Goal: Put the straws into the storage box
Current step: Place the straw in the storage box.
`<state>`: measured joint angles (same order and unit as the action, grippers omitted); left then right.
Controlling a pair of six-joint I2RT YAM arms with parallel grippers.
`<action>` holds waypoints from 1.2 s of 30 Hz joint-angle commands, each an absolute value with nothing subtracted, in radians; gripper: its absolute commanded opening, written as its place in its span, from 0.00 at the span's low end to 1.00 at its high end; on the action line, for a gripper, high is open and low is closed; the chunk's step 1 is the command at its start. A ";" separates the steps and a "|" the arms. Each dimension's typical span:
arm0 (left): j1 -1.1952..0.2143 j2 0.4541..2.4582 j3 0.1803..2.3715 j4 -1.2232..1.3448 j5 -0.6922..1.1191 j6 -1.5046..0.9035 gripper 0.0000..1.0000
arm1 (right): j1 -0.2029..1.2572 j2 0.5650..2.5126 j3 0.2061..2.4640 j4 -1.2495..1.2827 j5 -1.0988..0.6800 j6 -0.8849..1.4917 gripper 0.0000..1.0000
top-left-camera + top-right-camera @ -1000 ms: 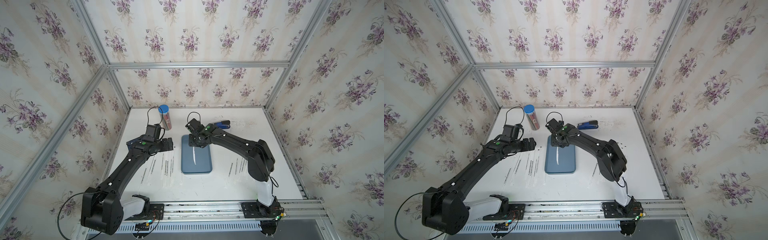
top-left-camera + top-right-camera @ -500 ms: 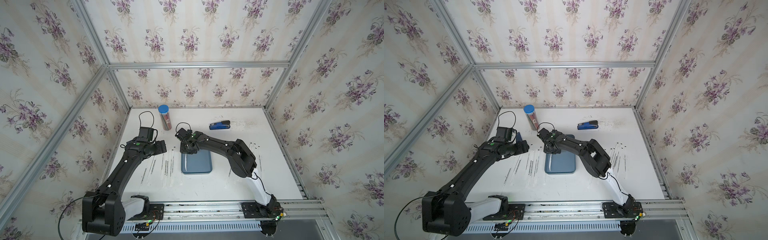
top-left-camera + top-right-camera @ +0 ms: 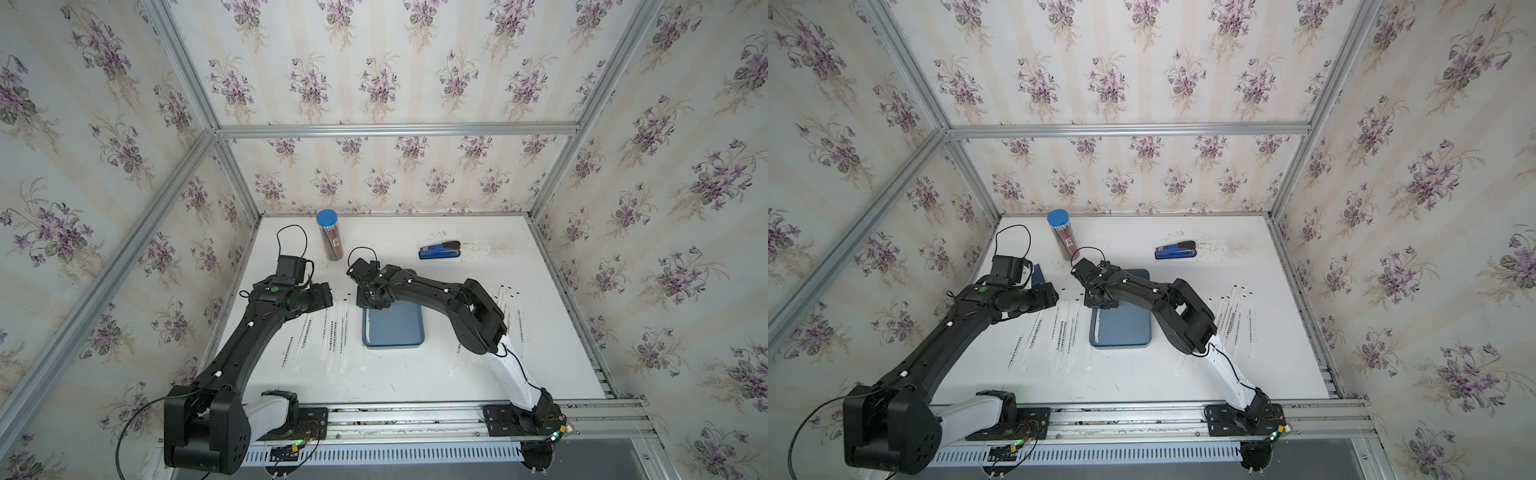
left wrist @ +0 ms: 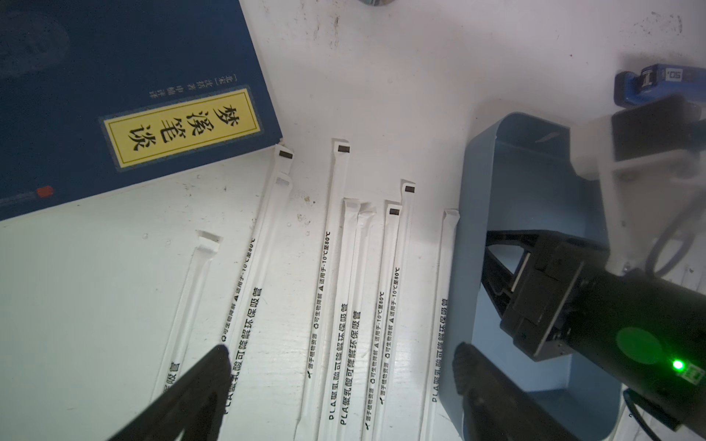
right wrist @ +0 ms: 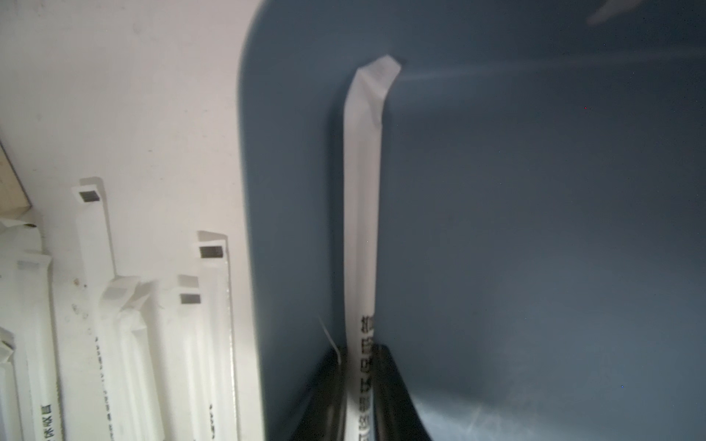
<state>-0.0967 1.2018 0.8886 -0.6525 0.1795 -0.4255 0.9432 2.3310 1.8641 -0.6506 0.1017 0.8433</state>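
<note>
Straw (image 5: 361, 214) between right gripper (image 5: 359, 382) fingers (image 5: 395, 401) overlies storage box (image 5: 535, 229).

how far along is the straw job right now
Done: nothing yet. In hand: one straw lies in the storage box, between the jaws of the right gripper. Still to go: the straws on the table both sides of the box; the open left gripper hovers over some.

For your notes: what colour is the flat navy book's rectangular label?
The rectangular label is yellow; left wrist view.
</note>
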 commanded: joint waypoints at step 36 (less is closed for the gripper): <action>0.045 1.352 0.812 -0.700 -0.054 -0.517 0.50 | 0.910 2.008 1.708 -0.623 0.184 0.706 0.45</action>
<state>0.0383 1.3647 0.8005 -0.7074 -0.0181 -0.5148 0.9096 2.0167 1.7149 -0.6388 0.1650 0.7219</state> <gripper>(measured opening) 0.489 0.454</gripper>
